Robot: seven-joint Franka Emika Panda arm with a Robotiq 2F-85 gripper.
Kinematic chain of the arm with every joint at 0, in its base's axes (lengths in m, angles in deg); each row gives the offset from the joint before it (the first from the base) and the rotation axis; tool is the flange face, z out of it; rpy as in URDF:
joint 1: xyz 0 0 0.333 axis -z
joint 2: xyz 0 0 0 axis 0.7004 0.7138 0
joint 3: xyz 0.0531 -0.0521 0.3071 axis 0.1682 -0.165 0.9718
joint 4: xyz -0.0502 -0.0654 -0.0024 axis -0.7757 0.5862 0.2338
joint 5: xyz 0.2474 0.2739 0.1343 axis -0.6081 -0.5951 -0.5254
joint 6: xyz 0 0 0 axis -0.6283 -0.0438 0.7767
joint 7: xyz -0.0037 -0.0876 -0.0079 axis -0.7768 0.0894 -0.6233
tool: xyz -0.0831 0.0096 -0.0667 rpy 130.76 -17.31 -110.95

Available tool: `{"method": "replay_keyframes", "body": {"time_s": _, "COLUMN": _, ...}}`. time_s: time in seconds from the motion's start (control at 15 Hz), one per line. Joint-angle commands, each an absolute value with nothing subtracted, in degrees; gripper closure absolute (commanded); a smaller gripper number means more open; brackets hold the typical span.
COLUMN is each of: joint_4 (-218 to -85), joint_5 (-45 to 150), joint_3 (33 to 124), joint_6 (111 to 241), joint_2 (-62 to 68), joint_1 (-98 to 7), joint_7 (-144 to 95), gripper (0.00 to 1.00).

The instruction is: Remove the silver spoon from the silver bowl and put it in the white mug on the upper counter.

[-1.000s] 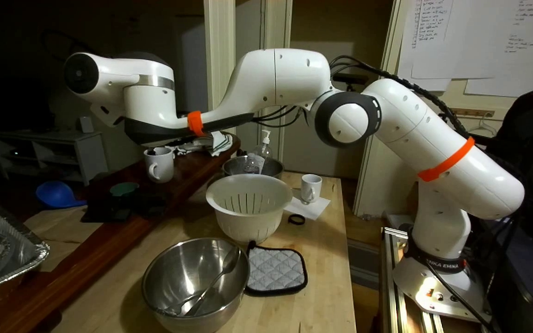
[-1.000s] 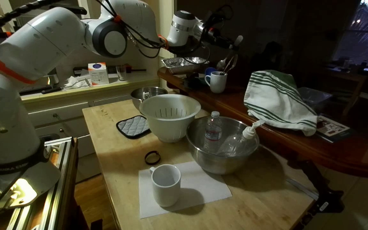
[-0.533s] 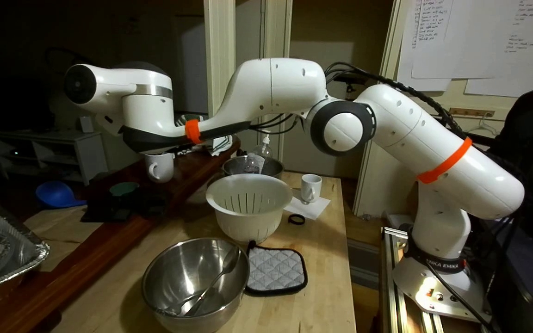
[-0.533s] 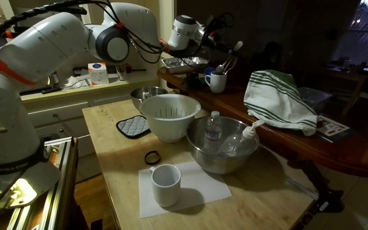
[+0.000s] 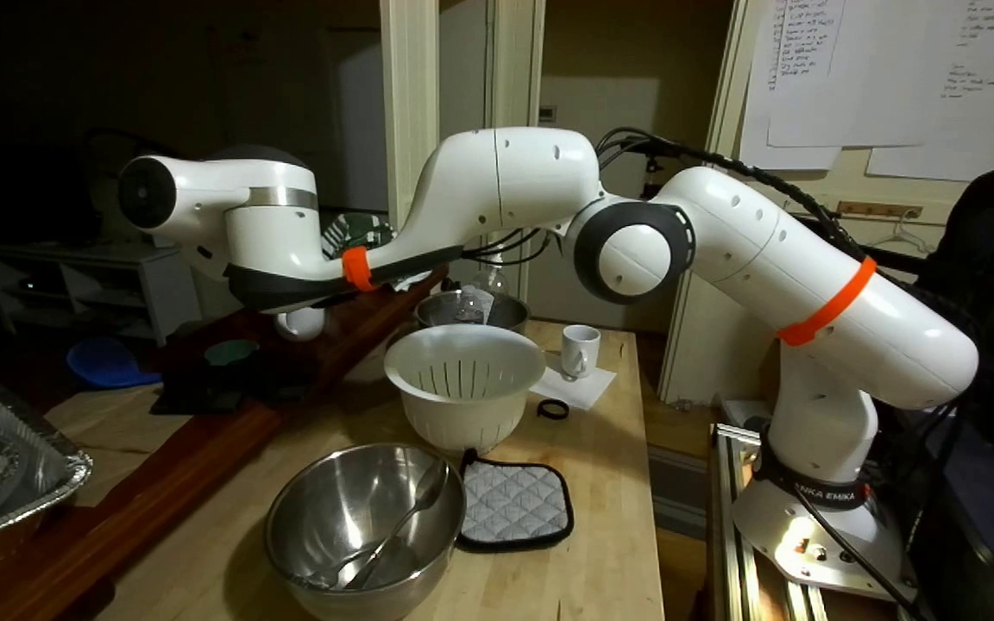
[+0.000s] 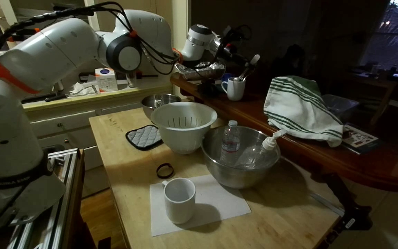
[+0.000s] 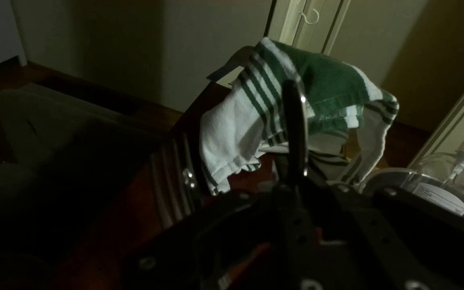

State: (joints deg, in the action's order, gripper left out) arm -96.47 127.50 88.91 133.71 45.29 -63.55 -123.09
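Observation:
My gripper (image 6: pixel 248 64) is shut on a slim silver spoon (image 6: pixel 255 59) just above the white mug (image 6: pixel 235 89) on the upper counter. The spoon slants; one end sticks up past the fingers and its lower part overlaps the mug's mouth, so its depth inside cannot be told. In the wrist view the spoon (image 7: pixel 296 129) rises dark and shiny from the closed fingers (image 7: pixel 296 189). In an exterior view the arm partly hides the mug (image 5: pixel 300 323). The silver bowl (image 5: pixel 290 509) on the lower table holds another spoon (image 5: pixel 428 490); the bowl (image 6: pixel 147 103) also shows beyond the colander.
A white colander-like bowl (image 6: pixel 184 135), a second steel bowl (image 6: pixel 240 178) with bottles, another white mug (image 6: pixel 180 200) and a grey pot holder (image 5: pixel 514 504) stand on the lower table. A striped towel (image 6: pixel 299 107) and foil tray (image 5: pixel 14 457) lie on the upper counter.
The arm and gripper have come down steadily, bringing the held spoon from above the upper mug to its mouth. The bowls and mugs have not moved.

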Motion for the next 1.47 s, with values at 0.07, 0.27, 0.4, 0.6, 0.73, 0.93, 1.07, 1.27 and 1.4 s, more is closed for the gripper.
{"method": "replay_keyframes", "body": {"time_s": 0.07, "joint_4": -92.02, "joint_5": 127.34, "joint_3": 88.88, "joint_6": 132.39, "joint_2": 48.69, "joint_1": -64.64, "joint_7": -126.58, "gripper": 0.99}}
{"method": "replay_keyframes", "body": {"time_s": 0.27, "joint_4": -91.93, "joint_5": 127.04, "joint_3": 88.97, "joint_6": 131.9, "joint_2": 49.1, "joint_1": -64.86, "joint_7": -128.31, "gripper": 0.99}}
{"method": "replay_keyframes", "body": {"time_s": 0.4, "joint_4": -91.79, "joint_5": 126.82, "joint_3": 89.01, "joint_6": 131.33, "joint_2": 49.18, "joint_1": -64.93, "joint_7": -128.95, "gripper": 0.82}}
{"method": "replay_keyframes", "body": {"time_s": 0.6, "joint_4": -91.95, "joint_5": 126.54, "joint_3": 89.12, "joint_6": 129.6, "joint_2": 48.52, "joint_1": -65.1, "joint_7": -128.92, "gripper": 0.55}}
{"method": "replay_keyframes", "body": {"time_s": 0.73, "joint_4": -91.78, "joint_5": 126.83, "joint_3": 88.99, "joint_6": 127.98, "joint_2": 47.47, "joint_1": -65.68, "joint_7": -128.11, "gripper": 0.39}}
{"method": "replay_keyframes", "body": {"time_s": 0.93, "joint_4": -90.94, "joint_5": 124.24, "joint_3": 83.88, "joint_6": 127.34, "joint_2": 44.43, "joint_1": -69.19, "joint_7": -125.99, "gripper": 0.17}}
{"method": "replay_keyframes", "body": {"time_s": 1.07, "joint_4": -88.46, "joint_5": 124.13, "joint_3": 82.84, "joint_6": 128.61, "joint_2": 42.55, "joint_1": -70.84, "joint_7": -123.89, "gripper": 0.01}}
{"method": "replay_keyframes", "body": {"time_s": 1.27, "joint_4": -85.31, "joint_5": 125.16, "joint_3": 81.21, "joint_6": 133.46, "joint_2": 40.21, "joint_1": -73.09, "joint_7": -121.88, "gripper": 0.0}}
{"method": "replay_keyframes", "body": {"time_s": 1.4, "joint_4": -86.1, "joint_5": 124.39, "joint_3": 80.14, "joint_6": 133.01, "joint_2": 39.97, "joint_1": -73.49, "joint_7": -123.0, "gripper": 0.0}}
